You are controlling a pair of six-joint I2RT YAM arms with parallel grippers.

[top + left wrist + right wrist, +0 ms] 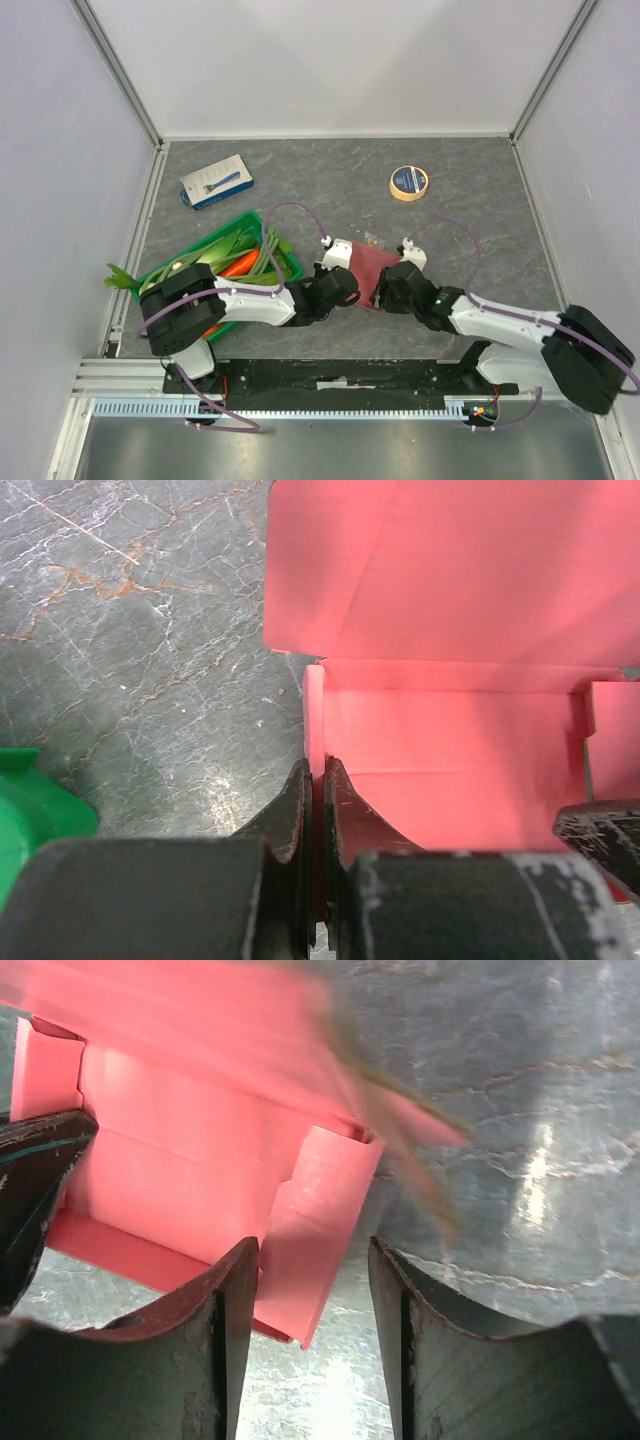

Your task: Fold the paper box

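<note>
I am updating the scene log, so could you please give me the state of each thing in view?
paper box: partly folded, flaps raised, not closed.
left gripper: shut on the paper box's side wall.
right gripper: open, jaws either side of an end flap.
green crate: filled with vegetables.
blue-and-white package: lying flat, untouched.
tape roll: lying flat.

Two robot arms mounted side by side, the left arm (255, 303) and right arm (505, 322) alike: white shells between bulky black joints, a thin purple cable (292, 206) looping along each, a tiny green light (438, 297), seemingly, on the right one, and dark, scuffed, curved jaws.
</note>
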